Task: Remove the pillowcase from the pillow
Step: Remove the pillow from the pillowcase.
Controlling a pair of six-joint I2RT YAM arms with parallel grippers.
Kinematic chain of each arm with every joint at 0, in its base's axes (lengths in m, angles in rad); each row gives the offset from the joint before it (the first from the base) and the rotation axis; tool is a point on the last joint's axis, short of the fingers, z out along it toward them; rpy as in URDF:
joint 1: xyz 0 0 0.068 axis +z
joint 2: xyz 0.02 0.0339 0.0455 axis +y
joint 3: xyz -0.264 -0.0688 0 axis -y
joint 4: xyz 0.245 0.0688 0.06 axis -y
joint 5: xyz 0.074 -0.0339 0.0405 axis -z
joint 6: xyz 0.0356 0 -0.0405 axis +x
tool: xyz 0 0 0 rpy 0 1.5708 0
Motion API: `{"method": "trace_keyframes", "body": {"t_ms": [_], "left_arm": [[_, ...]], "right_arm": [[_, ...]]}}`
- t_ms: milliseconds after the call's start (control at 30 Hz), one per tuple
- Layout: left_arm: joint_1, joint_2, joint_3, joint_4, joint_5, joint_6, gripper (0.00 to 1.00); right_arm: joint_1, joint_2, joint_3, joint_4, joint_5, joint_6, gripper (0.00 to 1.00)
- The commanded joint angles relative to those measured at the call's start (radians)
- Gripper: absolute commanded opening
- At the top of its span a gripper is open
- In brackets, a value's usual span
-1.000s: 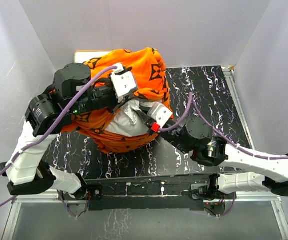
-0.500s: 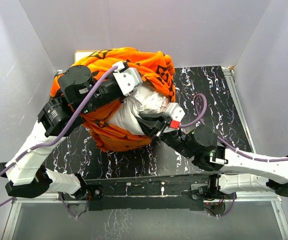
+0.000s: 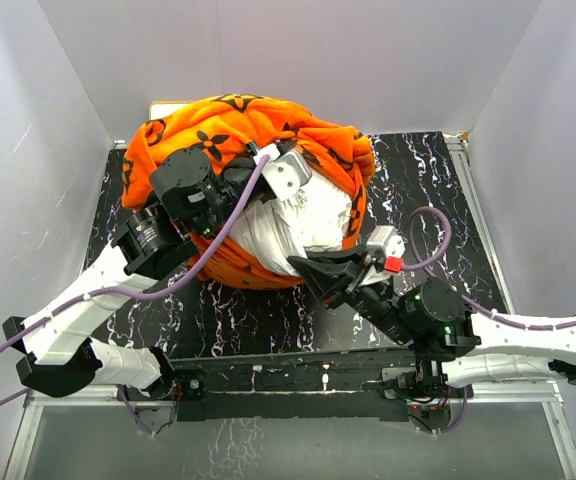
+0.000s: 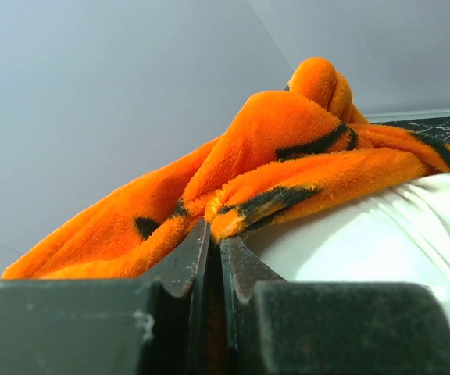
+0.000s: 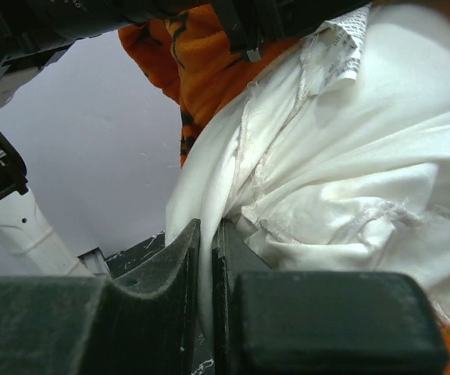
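The orange pillowcase (image 3: 228, 125) with dark motifs is bunched over the far side of the white pillow (image 3: 303, 225), whose near half bulges out bare. My left gripper (image 3: 306, 168) reaches over the bundle and is shut on a fold of the pillowcase's edge (image 4: 287, 180); in the left wrist view its fingertips (image 4: 216, 231) pinch orange plush, with the pillow (image 4: 366, 242) to their right. My right gripper (image 3: 308, 268) is shut on the pillow's near edge; the right wrist view shows white cloth (image 5: 342, 172) clamped between the jaws (image 5: 208, 234) and the pillowcase (image 5: 201, 62) behind.
The bundle is held up over a black marbled table (image 3: 423, 180) at back left, boxed in by pale walls on three sides. A pale board's corner (image 3: 166, 106) peeks out behind the pillowcase. Purple cables (image 3: 438, 225) loop off both arms.
The left gripper has drawn the pillowcase back and to the right while the right gripper pulled the pillow toward the near edge. More white pillow is bare now.
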Motion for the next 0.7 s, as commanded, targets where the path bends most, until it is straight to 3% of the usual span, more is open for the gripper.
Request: {"method": "trace_keyframes", "body": {"t_ms": [0, 167, 233, 367, 500, 667], "left_arm": [[0.05, 0.006, 0.039, 0.065, -0.219, 0.073, 0.0], [0.055, 0.128, 0.24, -0.481, -0.127, -0.032, 0.0], [0.056, 0.169, 0.295, -0.615, -0.104, -0.076, 0.0], [0.056, 0.163, 0.285, -0.671, -0.059, -0.108, 0.0], [0.06, 0.174, 0.306, -0.749, -0.036, -0.16, 0.0], [0.071, 0.149, 0.289, -0.755, 0.027, -0.206, 0.0]], "right_arm": [[0.092, -0.058, -0.07, -0.22, -0.172, 0.11, 0.08], [0.092, -0.109, 0.013, -0.249, -0.187, 0.077, 0.08], [0.092, -0.099, 0.075, -0.266, -0.184, 0.04, 0.11], [0.092, -0.036, 0.208, -0.299, -0.139, -0.08, 0.39], [0.092, 0.017, 0.335, -0.328, -0.107, -0.196, 0.77], [0.092, 0.023, 0.449, -0.327, -0.064, -0.323, 0.87]]}}
